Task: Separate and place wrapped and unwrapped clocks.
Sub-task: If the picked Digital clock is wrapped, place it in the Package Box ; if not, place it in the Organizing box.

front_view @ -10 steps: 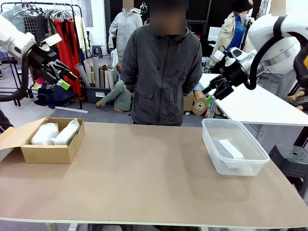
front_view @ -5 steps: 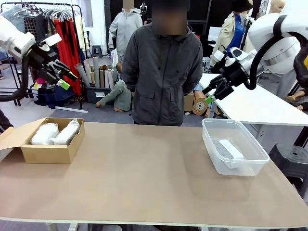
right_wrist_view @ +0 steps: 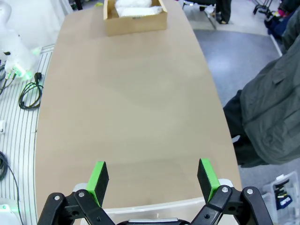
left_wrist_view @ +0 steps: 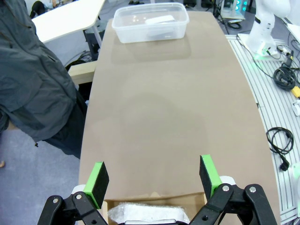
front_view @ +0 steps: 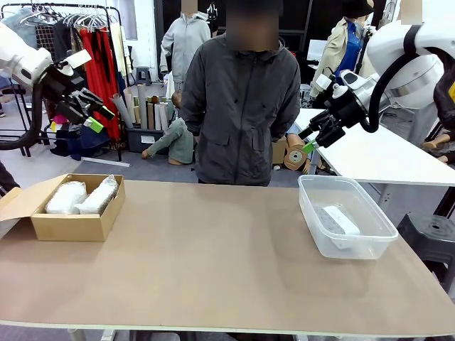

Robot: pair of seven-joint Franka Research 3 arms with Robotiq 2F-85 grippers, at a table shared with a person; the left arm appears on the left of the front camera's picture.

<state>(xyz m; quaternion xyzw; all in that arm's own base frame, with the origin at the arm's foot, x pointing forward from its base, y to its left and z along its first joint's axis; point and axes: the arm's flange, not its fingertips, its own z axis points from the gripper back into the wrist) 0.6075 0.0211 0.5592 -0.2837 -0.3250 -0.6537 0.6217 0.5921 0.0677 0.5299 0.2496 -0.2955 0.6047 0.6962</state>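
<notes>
Front view: 2 wrapped clocks (front_view: pixel 78 197) side by side in the cardboard box (front_view: pixel 75 226) at 9 o'clock on the table (front_view: pixel 213 263); 1 unwrapped clock (front_view: pixel 339 220) flat in the clear plastic tub (front_view: pixel 346 245) at 3 o'clock. Sorting apparently complete, judging by this layout. Left gripper (front_view: pixel 96 117) raised high above the box, jaws spread wide, nothing between the green pads (left_wrist_view: pixel 99 183). Right gripper (front_view: pixel 311 140) raised above the tub's far side, jaws likewise wide and empty. From the left gripper, wrapped pair almost directly below, toward 6 o'clock; from the right gripper, bare clock below, toward 5 o'clock. Each arm nearer its own container. Long axes of the wrapped pair toward roughly 1 o'clock; bare clock's long axis toward 11 o'clock. Person (front_view: pixel 238 106) standing at 12 o'clock, hands out of sight. No brand, label or legible writing on clocks, box or tub.
</notes>
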